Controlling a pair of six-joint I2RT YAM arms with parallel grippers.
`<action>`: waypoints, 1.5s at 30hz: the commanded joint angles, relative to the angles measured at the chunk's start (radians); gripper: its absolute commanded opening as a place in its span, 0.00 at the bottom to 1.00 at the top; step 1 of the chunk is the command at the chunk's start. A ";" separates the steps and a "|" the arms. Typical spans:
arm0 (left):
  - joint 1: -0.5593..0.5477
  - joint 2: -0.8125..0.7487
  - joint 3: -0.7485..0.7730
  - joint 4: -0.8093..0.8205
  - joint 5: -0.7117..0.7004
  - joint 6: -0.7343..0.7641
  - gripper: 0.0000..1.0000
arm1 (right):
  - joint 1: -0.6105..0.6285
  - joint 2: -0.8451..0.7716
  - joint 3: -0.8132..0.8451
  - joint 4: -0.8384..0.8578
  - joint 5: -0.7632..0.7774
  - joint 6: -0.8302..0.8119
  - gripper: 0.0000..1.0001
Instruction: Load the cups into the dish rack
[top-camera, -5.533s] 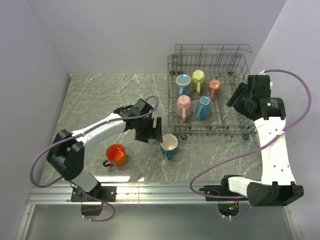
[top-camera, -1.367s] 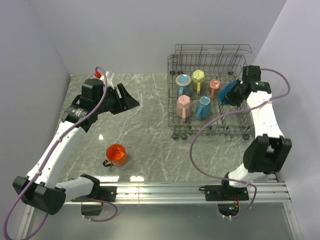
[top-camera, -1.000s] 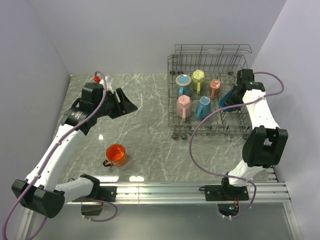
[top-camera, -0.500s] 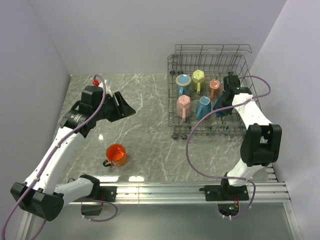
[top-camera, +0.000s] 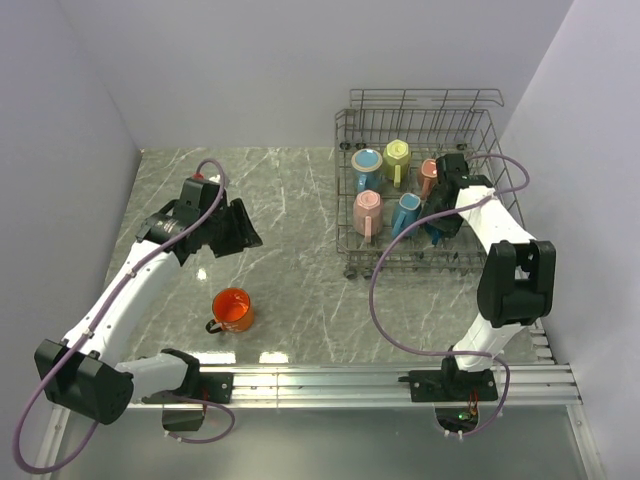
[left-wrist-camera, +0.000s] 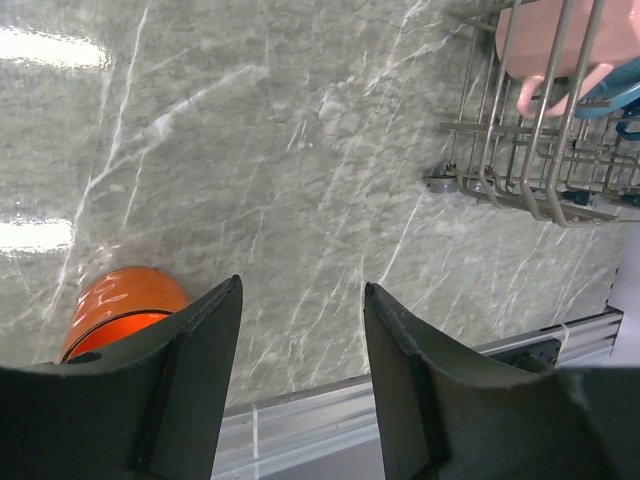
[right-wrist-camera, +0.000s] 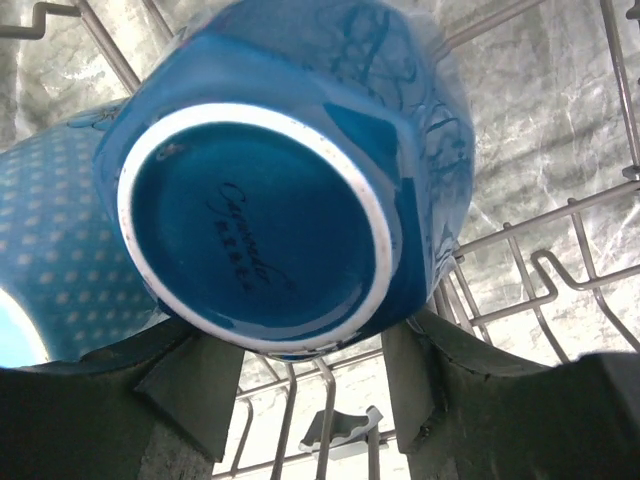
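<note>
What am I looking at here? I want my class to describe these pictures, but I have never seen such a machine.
These are two robot arms bolted at the near edge of a grey marbled table. The wide picture looks down from above and behind them. The other two come from a small camera on each wrist, so the dark shapes at the bottom are that arm's own fingers. On the table stands a wire dish rack holding several cups, and one orange cup sits outside it. The left fingers are open and empty, above the table near the orange cup. The right fingers reach into the rack, either side of a dark blue cup whose base faces the camera. Whether they grip it is unclear.
</note>
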 joint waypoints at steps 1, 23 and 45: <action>0.003 -0.032 -0.007 -0.010 -0.015 0.021 0.57 | -0.008 -0.023 0.036 -0.114 0.056 0.002 0.62; 0.002 -0.070 -0.237 -0.066 -0.015 -0.045 0.54 | -0.008 -0.284 0.222 -0.316 0.055 0.026 0.65; -0.018 0.131 -0.289 0.015 0.002 -0.040 0.43 | -0.013 -0.385 0.119 -0.301 0.035 0.006 0.65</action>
